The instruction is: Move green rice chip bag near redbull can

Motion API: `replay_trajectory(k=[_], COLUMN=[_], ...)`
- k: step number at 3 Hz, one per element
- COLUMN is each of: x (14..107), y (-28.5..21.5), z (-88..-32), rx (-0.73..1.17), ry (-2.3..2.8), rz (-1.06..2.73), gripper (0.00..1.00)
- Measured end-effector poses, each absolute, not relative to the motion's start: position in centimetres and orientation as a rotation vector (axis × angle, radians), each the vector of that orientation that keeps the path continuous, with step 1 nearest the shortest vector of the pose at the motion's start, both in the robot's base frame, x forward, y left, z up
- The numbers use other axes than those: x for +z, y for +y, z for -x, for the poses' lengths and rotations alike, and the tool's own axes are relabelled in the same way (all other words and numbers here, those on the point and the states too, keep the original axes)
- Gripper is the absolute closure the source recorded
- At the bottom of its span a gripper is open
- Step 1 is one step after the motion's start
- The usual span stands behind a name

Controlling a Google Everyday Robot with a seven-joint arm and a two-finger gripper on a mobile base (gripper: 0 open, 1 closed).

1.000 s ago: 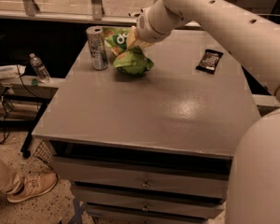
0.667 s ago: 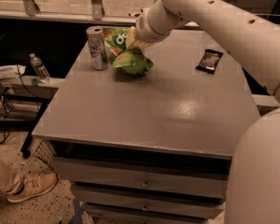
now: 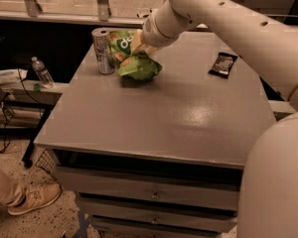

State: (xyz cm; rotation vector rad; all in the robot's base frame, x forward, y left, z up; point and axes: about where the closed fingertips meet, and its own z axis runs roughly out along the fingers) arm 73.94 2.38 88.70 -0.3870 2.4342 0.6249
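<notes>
The green rice chip bag [image 3: 135,59] lies crumpled on the grey table top [image 3: 188,108] at the back left, right beside the redbull can [image 3: 103,50], which stands upright to its left. My gripper [image 3: 140,47] reaches in from the upper right and sits on the top of the bag, its tip buried in the green foil. The bag's upper part with white lettering stands up between the gripper and the can.
A small flat black packet [image 3: 222,64] lies at the table's right side. A clear water bottle [image 3: 41,72] stands on a lower shelf to the left. Drawers [image 3: 149,192] are below the table front. A person's shoe [image 3: 32,198] is on the floor at lower left.
</notes>
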Motion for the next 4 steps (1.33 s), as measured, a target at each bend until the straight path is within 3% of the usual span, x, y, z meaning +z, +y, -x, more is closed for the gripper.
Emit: replay_trajectory(k=[1, 2, 4], x=[88.5, 88.4, 89.1], y=[2.6, 2.8, 1.3], z=[-73.9, -73.9, -73.7], rx=[0.627, 0.628, 0.585], ry=[2.437, 2.439, 2.413], rz=[0.391, 0.393, 0.380], gripper=[0.10, 0.00, 0.00])
